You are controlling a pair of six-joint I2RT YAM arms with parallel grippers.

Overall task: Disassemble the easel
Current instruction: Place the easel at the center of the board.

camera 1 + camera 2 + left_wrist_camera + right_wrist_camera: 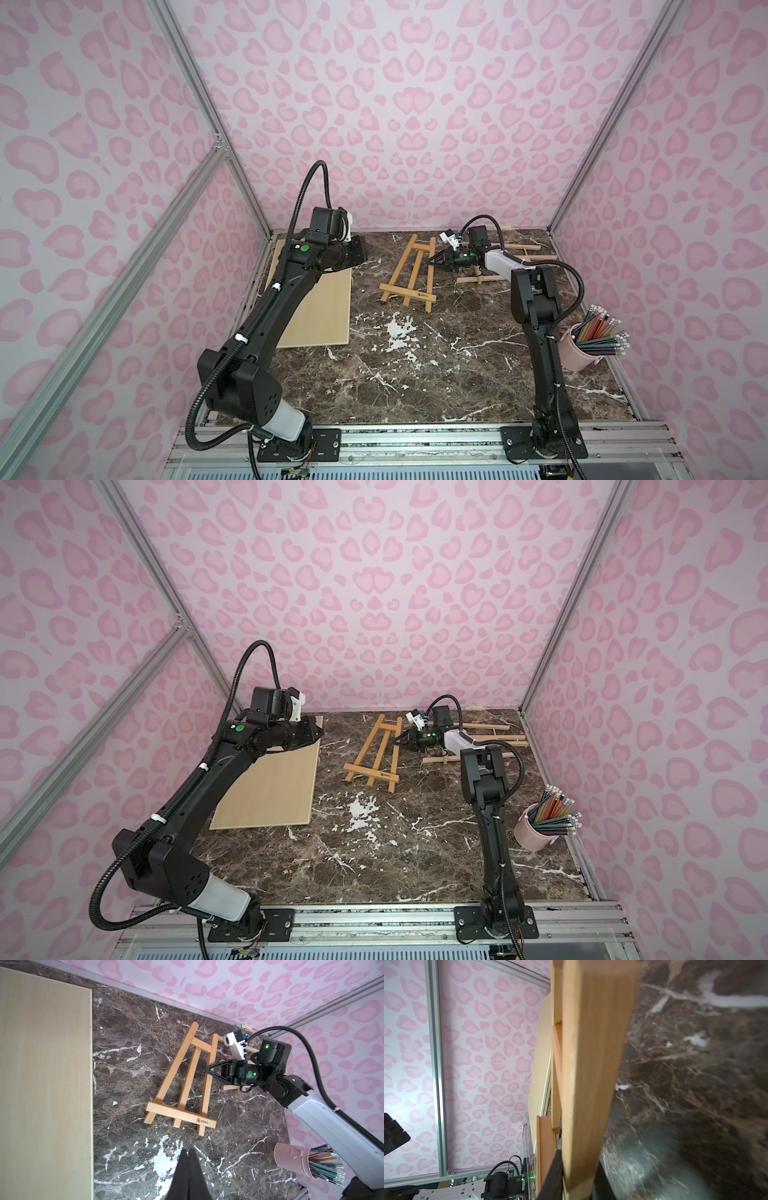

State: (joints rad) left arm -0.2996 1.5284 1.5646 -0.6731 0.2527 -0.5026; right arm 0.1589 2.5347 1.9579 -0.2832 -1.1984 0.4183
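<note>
Easel (407, 293) rail pinched in right hand (433, 260); left hand (188, 1152) closed.

Two matte-black articulated arms, left arm (266, 316) and right arm (540, 340), each carry one pale grey link cover (282, 419), a green indicator lamp (304, 248) and a black corrugated cable conduit (300, 199) secured with white ties (275, 286). Black base plates (326, 438) show silver screws (336, 444). The right gripper (207, 1069) has black triangular fingers (225, 1080) beside a white camera housing (234, 1045)
</note>
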